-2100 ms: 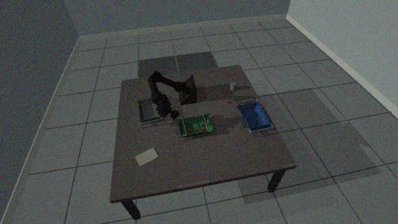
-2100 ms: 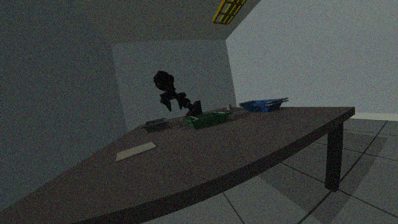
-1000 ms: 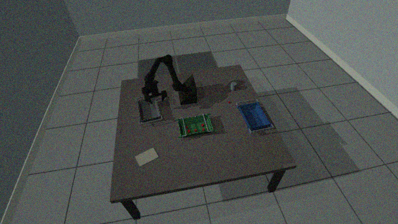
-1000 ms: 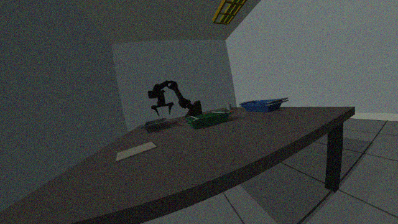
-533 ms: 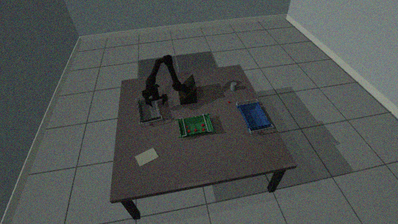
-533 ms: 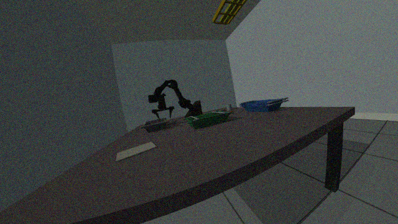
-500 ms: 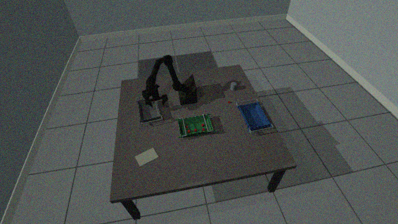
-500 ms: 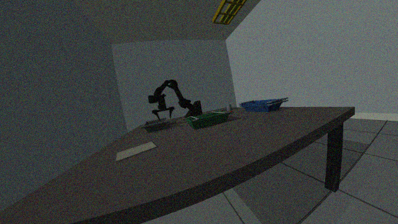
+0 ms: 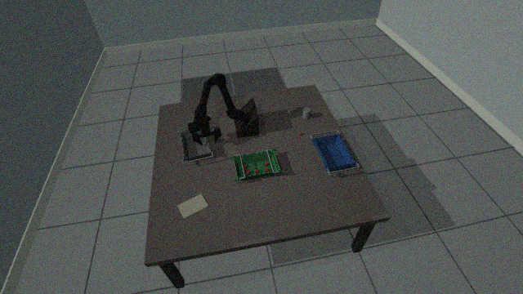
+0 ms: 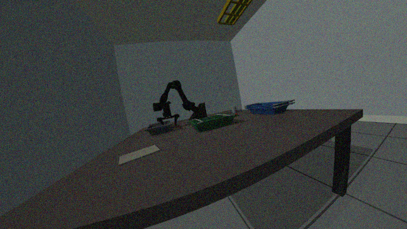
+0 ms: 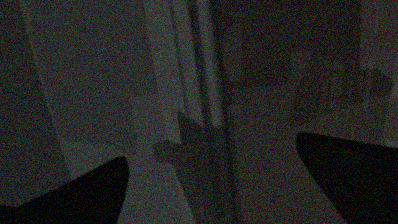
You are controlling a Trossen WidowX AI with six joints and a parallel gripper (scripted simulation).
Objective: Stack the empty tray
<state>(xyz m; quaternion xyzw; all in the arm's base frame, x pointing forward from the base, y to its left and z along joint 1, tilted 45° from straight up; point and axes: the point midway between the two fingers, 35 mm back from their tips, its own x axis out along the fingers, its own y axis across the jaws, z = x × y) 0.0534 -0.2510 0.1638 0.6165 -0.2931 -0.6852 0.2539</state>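
The green tray (image 9: 259, 175) (image 10: 213, 123) stands mid-table with several small red blocks (image 9: 266, 164) inside. Its two wire bars, the left bar (image 9: 241, 167) and the right bar (image 9: 270, 158), lie across its top, inset from the ends. An empty grey, see-through tray (image 9: 198, 158) (image 10: 159, 129) (image 11: 212, 75) lies on the table to its left. My gripper (image 9: 208, 139) (image 10: 169, 123) (image 11: 212, 153) is open and empty, low over the grey tray's side nearer the green tray. In the wrist view that side wall runs between the fingers. Whether the fingertips reach below its rim is unclear.
A blue tray (image 9: 336, 152) (image 10: 267, 109) with its bars swung out stands at the right. A small red piece (image 9: 301, 134) and a pale cup (image 9: 306, 113) are behind it to the left. A pale flat card (image 9: 193, 206) (image 10: 139, 154) lies at the front left.
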